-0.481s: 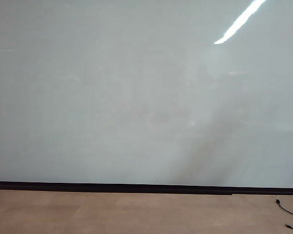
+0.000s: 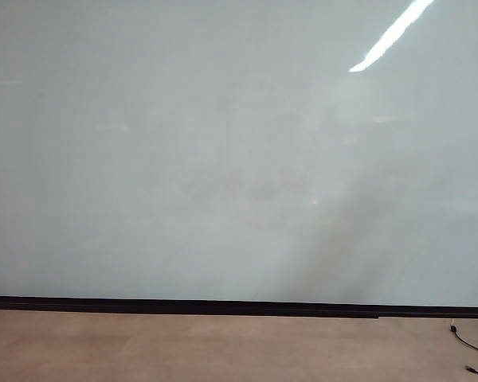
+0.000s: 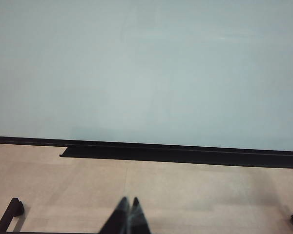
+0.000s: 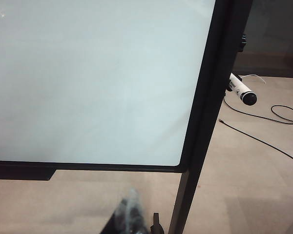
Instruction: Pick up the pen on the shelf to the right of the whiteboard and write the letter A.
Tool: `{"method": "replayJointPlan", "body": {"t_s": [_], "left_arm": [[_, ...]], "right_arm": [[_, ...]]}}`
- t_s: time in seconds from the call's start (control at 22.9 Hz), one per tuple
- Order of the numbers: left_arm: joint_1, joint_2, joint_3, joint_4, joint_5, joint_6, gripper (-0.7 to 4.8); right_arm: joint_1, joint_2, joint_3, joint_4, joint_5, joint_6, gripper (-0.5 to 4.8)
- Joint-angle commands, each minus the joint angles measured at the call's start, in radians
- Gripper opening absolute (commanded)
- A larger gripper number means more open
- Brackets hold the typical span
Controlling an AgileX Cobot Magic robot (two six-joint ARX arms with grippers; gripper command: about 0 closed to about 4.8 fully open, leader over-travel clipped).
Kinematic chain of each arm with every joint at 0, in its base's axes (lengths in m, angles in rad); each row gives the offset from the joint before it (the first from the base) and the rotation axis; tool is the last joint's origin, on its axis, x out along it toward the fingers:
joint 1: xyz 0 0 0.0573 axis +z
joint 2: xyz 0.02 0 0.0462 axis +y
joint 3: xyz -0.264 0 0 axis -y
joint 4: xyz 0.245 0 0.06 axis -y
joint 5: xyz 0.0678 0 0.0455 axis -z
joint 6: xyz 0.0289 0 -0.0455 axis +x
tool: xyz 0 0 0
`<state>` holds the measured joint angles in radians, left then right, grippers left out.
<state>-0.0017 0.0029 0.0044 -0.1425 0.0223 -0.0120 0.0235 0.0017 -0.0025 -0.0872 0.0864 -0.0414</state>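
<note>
The tan floor carries thin black cables beside the whiteboard's black frame post.

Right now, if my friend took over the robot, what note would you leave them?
Left gripper: shut, empty, low in front of the whiteboard.
Right gripper: shut, empty, near the board's lower right corner.
Pen: sticks out past the board's right frame; what holds it is hidden.
Done: nothing. The board shows no letter A.
Left: right gripper opens, fetches the pen, then writes the A.
</note>
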Motion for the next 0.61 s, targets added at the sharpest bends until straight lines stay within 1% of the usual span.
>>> {"method": "replayJointPlan", "body": {"t_s": [0.04,0.18,0.31,0.39,0.44,0.48,0.53,0.61], "left_arm": [[0.0,0.0,0.002,0.008,0.0,0.004,-0.05],[0.0,0.0,0.002,0.008,0.0,0.004,-0.05],[0.0,0.0,0.002,0.008,0.0,0.004,-0.04],[0.0,0.0,0.002,0.008,0.0,0.004,-0.05],[0.0,0.0,0.002,0.008,0.0,0.004,-0.05],[0.0,0.0,0.002,0.008,0.0,0.004,-0.04],[0.0,0.0,0.002,0.008,0.0,0.004,-0.04],[0.0,0.0,0.002,0.008,0.0,0.004,-0.05]], "right_arm": [[0.0,0.0,0.005,0.014,0.005,0.004,-0.05],[0.0,0.0,0.005,0.014,0.006,0.004,-0.06],[0.0,0.0,0.005,0.017,0.056,0.004,-0.06],[0.0,0.0,0.005,0.016,0.155,0.004,-0.06],[0.0,0.0,0.005,0.017,0.254,0.004,-0.06],[0.0,0.0,0.005,0.016,0.312,0.004,-0.06],[0.0,0.0,0.005,0.016,0.327,0.004,-0.06],[0.0,0.0,0.005,0.016,0.325,0.004,-0.05]]}}
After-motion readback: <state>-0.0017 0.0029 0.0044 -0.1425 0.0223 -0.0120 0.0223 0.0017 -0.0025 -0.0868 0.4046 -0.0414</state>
